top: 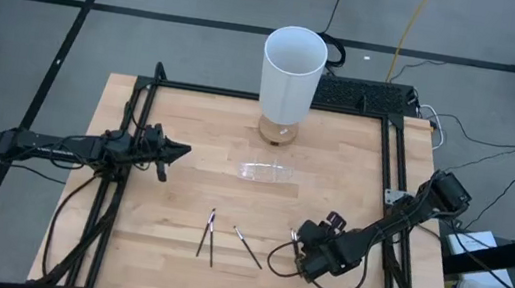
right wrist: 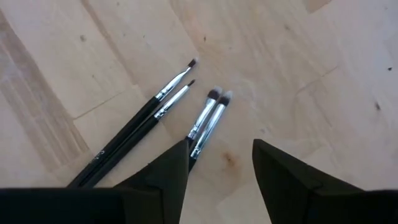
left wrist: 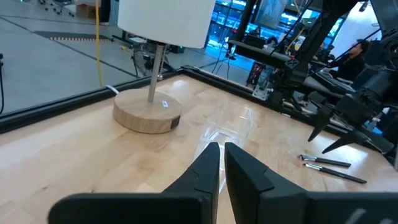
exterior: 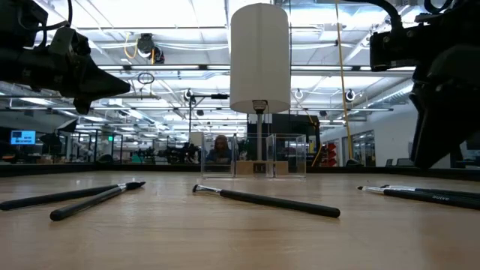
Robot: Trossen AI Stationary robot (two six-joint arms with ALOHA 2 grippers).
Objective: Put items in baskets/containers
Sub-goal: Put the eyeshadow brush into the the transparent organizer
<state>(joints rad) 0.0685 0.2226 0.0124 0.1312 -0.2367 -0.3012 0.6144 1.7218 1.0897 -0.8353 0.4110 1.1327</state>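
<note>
Nearest to us in the low view lies a slim black brush (exterior: 266, 201) flat on the wooden table (top: 178, 204), its pale tip turned toward the picture's left. Two more brushes (exterior: 82, 196) lie side by side off to the left of it, and another pair (exterior: 420, 193) to the right, under the dark bulk of an arm.

From above we see three of these sticks on the boards: a pair (top: 208, 235) meeting in a narrow V, and a single one (top: 247, 248) just beside them. The right gripper (top: 296, 240) hangs low over the front right part of the table, near that single stick, its fingers partly open and holding nothing. Through its wrist camera we look down between the two dark fingers (right wrist: 168, 171) at four brushes (right wrist: 180, 112) — two thin-tipped ones lying together and two with rounder tips (right wrist: 214, 102) touching each other, their handles running under one finger.

We find the clear plastic container (top: 265, 172) lying on the table's middle, well apart from every brush and with nothing visible inside it. Behind it, near the far edge, stands the tall white cylinder (top: 293, 73) on a round wooden base (left wrist: 147, 112).

Our left gripper (top: 176, 151) hovers over the left side of the table, pointing toward the container, its fingers (left wrist: 202, 171) drawn nearly together around nothing.
</note>
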